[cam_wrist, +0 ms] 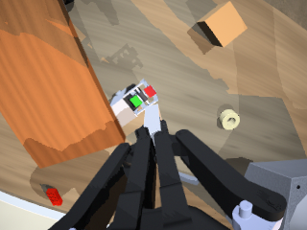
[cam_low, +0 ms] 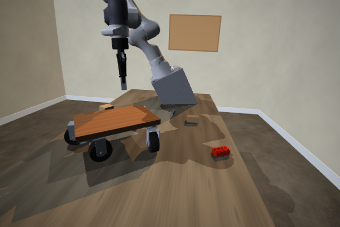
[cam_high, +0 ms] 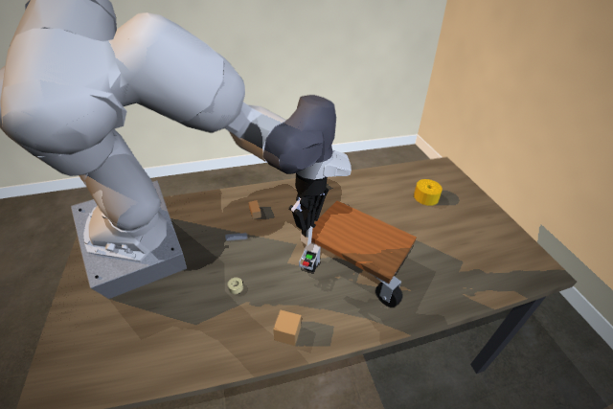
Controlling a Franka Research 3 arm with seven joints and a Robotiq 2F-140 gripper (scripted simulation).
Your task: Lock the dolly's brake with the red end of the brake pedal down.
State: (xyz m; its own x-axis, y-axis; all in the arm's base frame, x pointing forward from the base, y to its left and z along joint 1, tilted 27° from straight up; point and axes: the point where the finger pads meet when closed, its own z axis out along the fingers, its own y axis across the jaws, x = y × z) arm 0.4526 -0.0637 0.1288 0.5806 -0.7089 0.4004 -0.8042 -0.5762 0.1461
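The dolly [cam_high: 363, 238] has an orange wooden deck on black casters and stands on the table; it also shows in the exterior view [cam_low: 115, 121] and in the wrist view [cam_wrist: 54, 71]. The brake pedal [cam_high: 308, 260] sits on the caster at the dolly's corner nearest the robot base, with a green end [cam_wrist: 134, 100] and a red end [cam_wrist: 150, 92]. I cannot tell which end is lower. My gripper [cam_high: 309, 238] is shut and empty. It points straight down just above the pedal, and its tips [cam_low: 123, 85] [cam_wrist: 153, 118] hang clear above deck height, touching nothing.
On the table are a yellow cylinder [cam_high: 427, 192], a tan cube [cam_high: 287, 326], a cream ring [cam_high: 236, 287], a small tan block [cam_high: 255, 208], a grey bar [cam_high: 237, 237] and a red brick [cam_low: 220, 151]. The robot base [cam_high: 128, 251] stands at the left.
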